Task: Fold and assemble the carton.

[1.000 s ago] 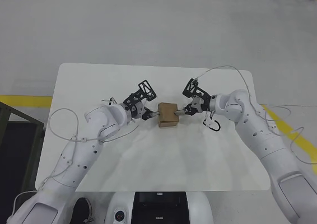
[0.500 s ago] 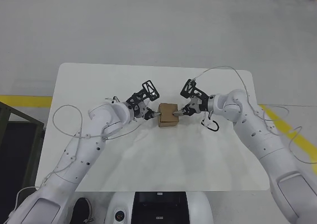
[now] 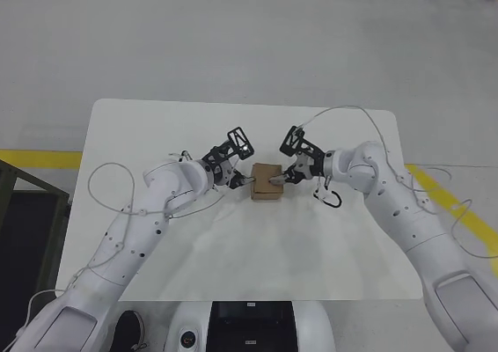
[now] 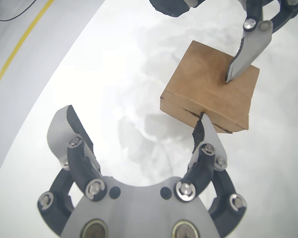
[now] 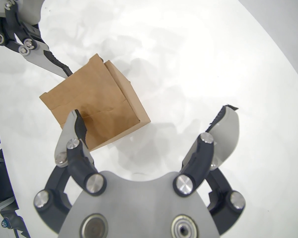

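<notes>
Closed brown carton (image 3: 267, 181), near-square so long axis unclear, sits btwn both grippers. L gripper (image 4: 135, 111) jaws spread, one tip touching its side seam. R gripper (image 5: 152, 109) jaws spread, one tip on its top.

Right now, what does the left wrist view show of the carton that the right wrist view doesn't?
Left wrist view only: the carton side facing the left jaws, with a dark slit along its seam where one left fingertip touches. Right wrist view only: another side wall, with the top flap's edge not quite flush at the far corner. Both: the brown carton on the white table, both sets of jaws open, and a right fingertip resting on the carton's top.
</notes>
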Controlling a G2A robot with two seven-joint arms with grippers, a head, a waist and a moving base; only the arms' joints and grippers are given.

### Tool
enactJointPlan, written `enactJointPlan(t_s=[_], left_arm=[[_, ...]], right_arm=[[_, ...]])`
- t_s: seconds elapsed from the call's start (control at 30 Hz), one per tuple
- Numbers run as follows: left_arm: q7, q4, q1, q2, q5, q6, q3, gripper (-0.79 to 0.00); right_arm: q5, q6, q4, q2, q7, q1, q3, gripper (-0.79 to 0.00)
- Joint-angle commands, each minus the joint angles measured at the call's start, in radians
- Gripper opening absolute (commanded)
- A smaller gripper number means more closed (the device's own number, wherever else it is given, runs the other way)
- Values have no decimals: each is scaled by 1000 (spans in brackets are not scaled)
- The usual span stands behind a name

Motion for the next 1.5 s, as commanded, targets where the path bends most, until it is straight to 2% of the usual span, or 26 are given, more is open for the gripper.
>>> enactJointPlan(t_s=[0.0,0.57,1.2,1.47], left_arm=[[1,1,-1,0,0,-1,0,0],[-6,-19,-1,-2,6,0,8,0],[-5,-8,-5,-5,5,1,18,0],[-6,-7,-9,-7,8,4,19,0]], right_arm=[[-1,2,-3,-1,4,0,-2,0],[2,-3,10,-8,3,9,-11,0],[-5,-25,13,8,-58,-17,34,0],[-30,-15,10,27,-144,-46,90,0]])
